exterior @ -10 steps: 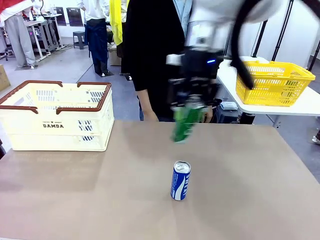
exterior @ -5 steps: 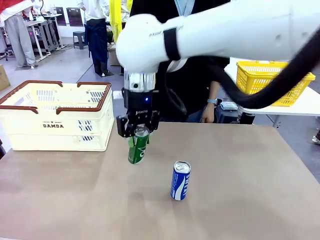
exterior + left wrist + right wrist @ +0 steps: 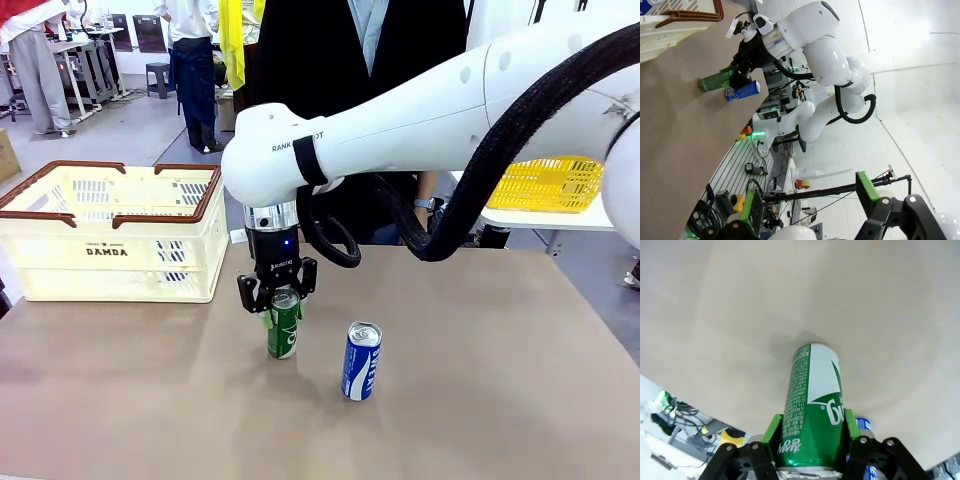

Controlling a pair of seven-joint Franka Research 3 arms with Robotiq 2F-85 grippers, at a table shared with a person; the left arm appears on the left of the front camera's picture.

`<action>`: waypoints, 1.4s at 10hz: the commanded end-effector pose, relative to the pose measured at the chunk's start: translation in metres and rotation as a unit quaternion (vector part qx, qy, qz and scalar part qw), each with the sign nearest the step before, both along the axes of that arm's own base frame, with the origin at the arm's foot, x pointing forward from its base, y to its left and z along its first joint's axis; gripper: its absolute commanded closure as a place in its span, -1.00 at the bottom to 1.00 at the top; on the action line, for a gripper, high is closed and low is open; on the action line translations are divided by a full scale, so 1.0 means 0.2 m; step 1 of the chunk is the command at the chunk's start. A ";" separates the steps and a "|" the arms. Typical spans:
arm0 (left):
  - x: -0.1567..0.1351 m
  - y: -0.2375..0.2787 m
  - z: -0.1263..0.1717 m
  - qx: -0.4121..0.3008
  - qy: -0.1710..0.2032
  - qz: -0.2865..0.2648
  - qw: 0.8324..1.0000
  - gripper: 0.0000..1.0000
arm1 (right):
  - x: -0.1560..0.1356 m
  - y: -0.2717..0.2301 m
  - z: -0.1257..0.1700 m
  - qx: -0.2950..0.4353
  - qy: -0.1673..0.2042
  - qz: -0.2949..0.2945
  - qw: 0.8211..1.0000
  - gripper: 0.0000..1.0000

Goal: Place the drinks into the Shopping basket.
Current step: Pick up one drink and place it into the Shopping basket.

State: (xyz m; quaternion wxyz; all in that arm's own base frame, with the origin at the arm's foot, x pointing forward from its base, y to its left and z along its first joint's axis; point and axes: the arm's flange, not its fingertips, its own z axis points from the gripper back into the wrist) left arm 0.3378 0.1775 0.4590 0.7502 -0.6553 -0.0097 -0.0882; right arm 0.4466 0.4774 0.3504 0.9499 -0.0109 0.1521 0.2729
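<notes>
My right gripper [image 3: 278, 297] is shut on the top of a green drink can [image 3: 283, 332], which is upright with its base at or just above the tabletop. From the right wrist, the green can [image 3: 815, 400] sits between the green pads [image 3: 771, 432]. A blue can with white lettering [image 3: 361, 361] stands free a little to the right, and its top [image 3: 865, 424] peeks out behind the gripper. The cream Shopping basket [image 3: 110, 262], with a brown rim and "DAMDA" print, stands at the far left of the table. My left gripper [image 3: 810, 202] is open and away from the table.
A person in dark clothes [image 3: 330, 60] stands at the far edge behind my right arm. A yellow mesh basket [image 3: 545, 185] sits on a white side table at the right. Bare tabletop [image 3: 480, 380] lies to the right and in front of the cans.
My right arm swung left from the far middle of the table and came down, carrying the green can from a tilted hang to upright at the tabletop beside the blue can.
</notes>
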 end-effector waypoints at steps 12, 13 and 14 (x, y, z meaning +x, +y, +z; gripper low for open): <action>-0.01 0.00 0.00 0.007 0.005 -0.002 1.000 -1.00 | -0.02 -0.53 0.85 0.095 0.029 -0.058 0.993 -1.00; -0.01 0.00 0.00 0.007 0.005 -0.002 1.000 -1.00 | -0.02 -0.79 1.01 0.120 0.038 -0.088 0.988 -1.00; -0.01 0.00 0.00 0.007 0.005 -0.002 1.000 -1.00 | 0.00 -1.16 1.16 0.168 0.026 -0.138 0.976 -1.00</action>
